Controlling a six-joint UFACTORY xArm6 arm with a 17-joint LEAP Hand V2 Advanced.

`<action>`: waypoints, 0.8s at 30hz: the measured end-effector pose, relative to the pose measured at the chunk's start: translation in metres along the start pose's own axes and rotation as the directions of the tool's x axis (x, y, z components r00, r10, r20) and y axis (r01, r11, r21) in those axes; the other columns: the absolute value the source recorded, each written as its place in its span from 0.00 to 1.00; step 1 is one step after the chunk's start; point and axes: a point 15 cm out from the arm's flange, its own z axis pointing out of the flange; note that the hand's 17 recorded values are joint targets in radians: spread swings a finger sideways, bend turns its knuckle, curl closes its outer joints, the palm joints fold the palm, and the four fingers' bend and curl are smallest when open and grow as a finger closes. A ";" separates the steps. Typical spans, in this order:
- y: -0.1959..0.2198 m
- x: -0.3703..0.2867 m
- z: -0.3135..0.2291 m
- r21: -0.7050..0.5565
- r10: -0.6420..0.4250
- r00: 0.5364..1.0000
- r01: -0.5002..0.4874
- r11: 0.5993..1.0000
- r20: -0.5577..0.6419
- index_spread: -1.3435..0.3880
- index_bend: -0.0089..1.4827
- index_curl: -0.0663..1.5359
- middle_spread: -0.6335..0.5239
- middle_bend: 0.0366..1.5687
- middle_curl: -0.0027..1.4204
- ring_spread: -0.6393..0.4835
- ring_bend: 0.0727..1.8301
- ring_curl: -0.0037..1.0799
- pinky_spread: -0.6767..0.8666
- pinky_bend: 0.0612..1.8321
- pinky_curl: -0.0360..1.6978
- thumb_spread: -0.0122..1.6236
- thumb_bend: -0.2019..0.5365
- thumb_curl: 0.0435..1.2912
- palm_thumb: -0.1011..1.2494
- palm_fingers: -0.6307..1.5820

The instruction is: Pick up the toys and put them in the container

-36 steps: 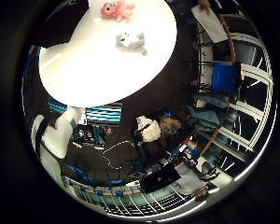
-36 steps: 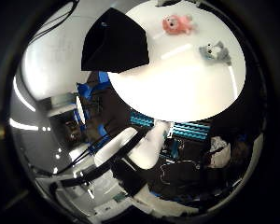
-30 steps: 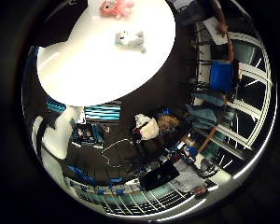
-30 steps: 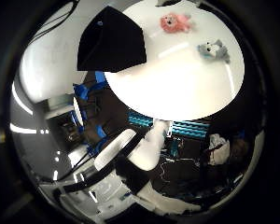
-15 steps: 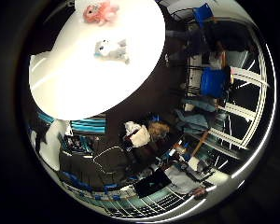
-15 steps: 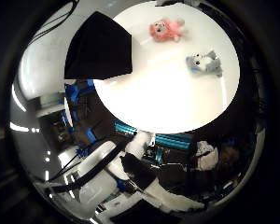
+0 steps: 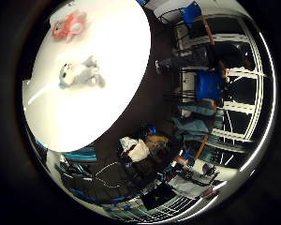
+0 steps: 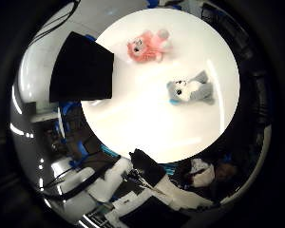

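Thumb-side palm view looks down on a round white table [image 8: 147,133] with two toys lying on it: a pink plush [image 8: 145,46] near the black container [image 8: 83,71], which sits at the table's edge, and a grey plush [image 8: 191,89] a little apart from it toward the middle. Neither toy is in the container, so I judge I am at the approach step, well above the table with nothing picked. None of my fingers show in either view, so I cannot tell how open my hand is or whether it holds anything. Next I need to descend over one toy, centre my palm on it, and close around its soft body.
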 end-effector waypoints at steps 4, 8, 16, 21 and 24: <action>-0.002 -0.003 0.027 -0.021 -0.006 1.000 0.007 1.000 0.017 0.55 0.11 0.20 0.58 0.10 0.23 0.75 0.11 0.24 0.70 0.22 0.19 0.65 0.24 0.19 0.40 0.32; -0.011 -0.001 0.050 -0.025 -0.017 1.000 0.018 1.000 0.023 0.55 0.11 0.21 0.58 0.10 0.23 0.75 0.11 0.24 0.70 0.22 0.19 0.64 0.24 0.19 0.41 0.32; -0.015 -0.011 0.088 -0.079 -0.038 0.997 0.044 0.996 0.067 0.55 0.11 0.21 0.59 0.10 0.22 0.75 0.10 0.24 0.70 0.21 0.19 0.64 0.24 0.20 0.41 0.31; -0.021 -0.014 0.100 -0.082 -0.049 0.996 0.055 0.995 0.073 0.55 0.11 0.21 0.59 0.10 0.22 0.76 0.10 0.24 0.70 0.21 0.20 0.64 0.24 0.20 0.42 0.31; -0.025 -0.013 0.109 -0.085 -0.058 0.996 0.064 0.994 0.064 0.55 0.11 0.21 0.59 0.10 0.22 0.76 0.10 0.25 0.70 0.21 0.20 0.64 0.24 0.20 0.42 0.31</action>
